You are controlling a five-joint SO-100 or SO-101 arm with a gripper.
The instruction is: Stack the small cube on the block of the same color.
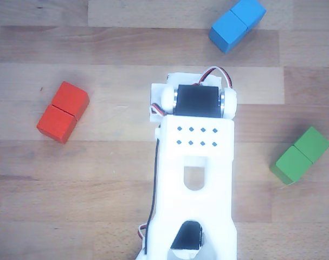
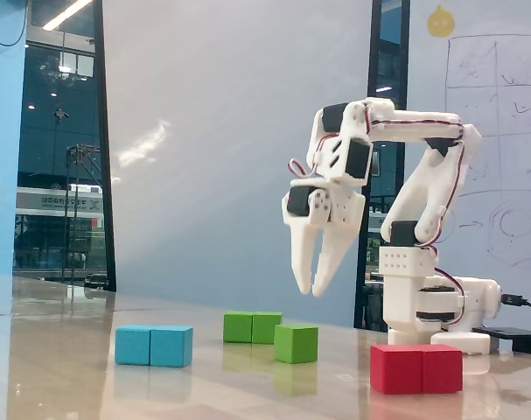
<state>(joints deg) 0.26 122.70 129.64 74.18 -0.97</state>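
Observation:
In the fixed view the small green cube (image 2: 296,343) sits on the table, just right of and in front of the green double block (image 2: 252,327). My gripper (image 2: 310,291) hangs well above the table with its fingers pointing down, roughly over the cube. The jaws stand slightly apart and hold nothing. In the other view the green double block (image 1: 301,155) lies at the right. There the white arm (image 1: 195,162) covers the middle, and both the cube and the fingertips are hidden.
A blue double block (image 1: 237,24) lies at the top of the other view and at the left of the fixed view (image 2: 154,346). A red double block (image 1: 63,112) lies at the left and at the fixed view's front right (image 2: 416,368). The arm's base (image 2: 427,302) stands behind it.

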